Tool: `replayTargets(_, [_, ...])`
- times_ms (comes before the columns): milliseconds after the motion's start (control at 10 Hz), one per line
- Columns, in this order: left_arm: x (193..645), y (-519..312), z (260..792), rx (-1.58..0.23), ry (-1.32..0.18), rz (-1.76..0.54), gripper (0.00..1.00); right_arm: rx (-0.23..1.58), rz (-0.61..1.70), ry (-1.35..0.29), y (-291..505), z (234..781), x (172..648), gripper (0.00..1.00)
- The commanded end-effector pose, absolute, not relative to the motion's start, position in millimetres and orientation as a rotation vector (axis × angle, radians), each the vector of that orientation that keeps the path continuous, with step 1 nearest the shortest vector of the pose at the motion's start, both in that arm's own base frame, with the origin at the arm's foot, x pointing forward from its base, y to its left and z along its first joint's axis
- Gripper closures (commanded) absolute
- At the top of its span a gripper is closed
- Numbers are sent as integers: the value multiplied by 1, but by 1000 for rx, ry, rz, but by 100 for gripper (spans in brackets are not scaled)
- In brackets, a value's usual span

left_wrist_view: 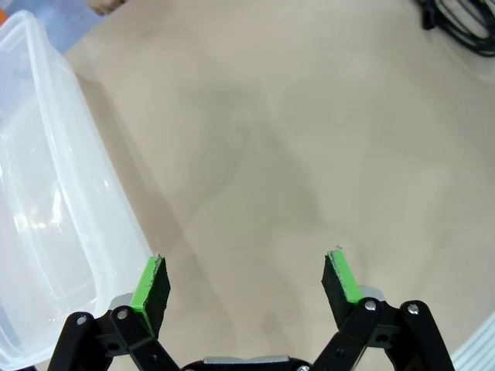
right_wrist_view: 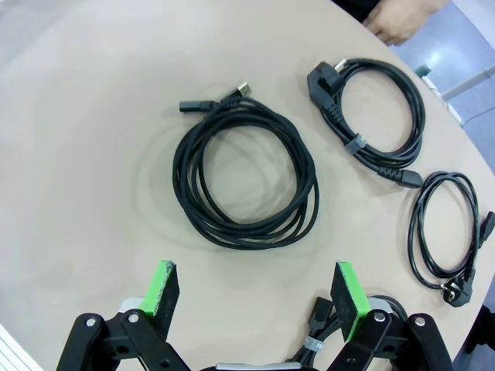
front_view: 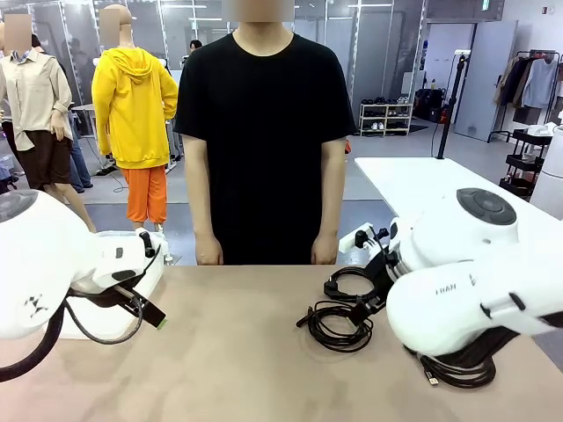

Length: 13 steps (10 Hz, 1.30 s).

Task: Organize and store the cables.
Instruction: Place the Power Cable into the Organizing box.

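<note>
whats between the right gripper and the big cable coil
Just bare table between the right gripper and the big coil, as the right wrist view shows.

Bright, even indoor light falls from above. Shadows are soft: a faint rim under the cables (right_wrist_view: 187, 182), a broad dim smear across the worktop (left_wrist_view: 309, 154) in the left wrist view. The clear plastic container (left_wrist_view: 46, 193) carries pale glare streaks. Both wrist views bow at their edges; the front view is sharp, its far background slightly soft.
</note>
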<state>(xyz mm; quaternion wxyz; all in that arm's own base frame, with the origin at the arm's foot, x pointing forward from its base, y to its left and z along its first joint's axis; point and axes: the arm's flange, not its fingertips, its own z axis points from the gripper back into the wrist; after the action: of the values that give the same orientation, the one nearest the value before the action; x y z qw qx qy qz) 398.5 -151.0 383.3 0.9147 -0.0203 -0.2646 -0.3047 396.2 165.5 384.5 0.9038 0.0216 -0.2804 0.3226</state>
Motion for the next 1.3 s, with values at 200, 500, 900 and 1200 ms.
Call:
replayTargets(200, [382,-98,456,-260,-484,-787,0,247,766,-538,117,441,420,0])
replayTargets(500, [356,-47,500,-302,-565,-895,0,305,840,-602,76,480,404,0])
replayTargets(900, [310,27,519,-338,-755,-909,0,429,850,-721,-11,499,365,0])
replayTargets(1200, [288,77,518,-331,-848,-746,0,495,775,-761,-59,491,350,0])
